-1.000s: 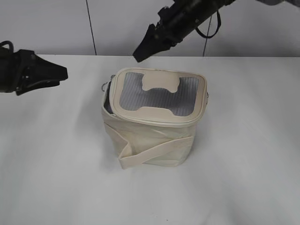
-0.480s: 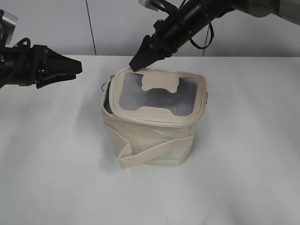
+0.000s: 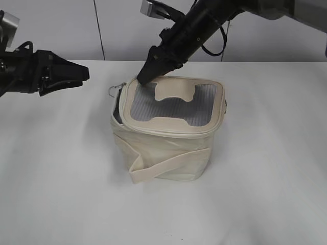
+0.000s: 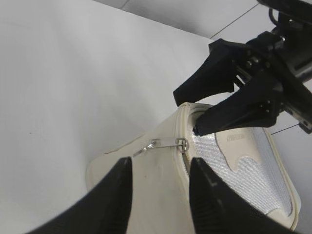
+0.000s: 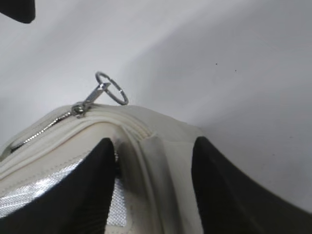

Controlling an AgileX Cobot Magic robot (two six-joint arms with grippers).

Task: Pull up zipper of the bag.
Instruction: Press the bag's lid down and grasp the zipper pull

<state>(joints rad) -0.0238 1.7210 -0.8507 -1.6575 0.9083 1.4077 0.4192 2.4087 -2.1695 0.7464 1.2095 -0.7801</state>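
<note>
Two hands are in play, and only one has moved much in the last half second: the right hand (image 3: 145,75) has dropped from just above the far left corner of the bag (image 3: 166,130) to sit right on that corner, its fingers apart and straddling the rim of the lid (image 3: 173,104), one over the grey ribbed panel and one outside. A second ago it was higher and clear of the bag. The left hand (image 3: 76,74) came in from the far left edge over that second and has since held its place, well apart from the bag, fingers open and holding nothing.

That suggests the approach is nearly over: one hand looks set to pin or grip the lid corner while the other goes for a pull. The zipper (image 5: 58,119) runs round the lid rim, and its silver ring pull (image 5: 111,87) stands free just beyond the right hand's fingertips, not yet grasped. From the left wrist view the same pull (image 4: 163,144) sticks out from the lid's rim, between that hand's open fingers but far from them.

The bag stands upright at the middle of the white table (image 3: 265,194), lid resting down with a dark gap at its left side, so it is not fully zipped. Nothing of what it holds can be seen
</note>
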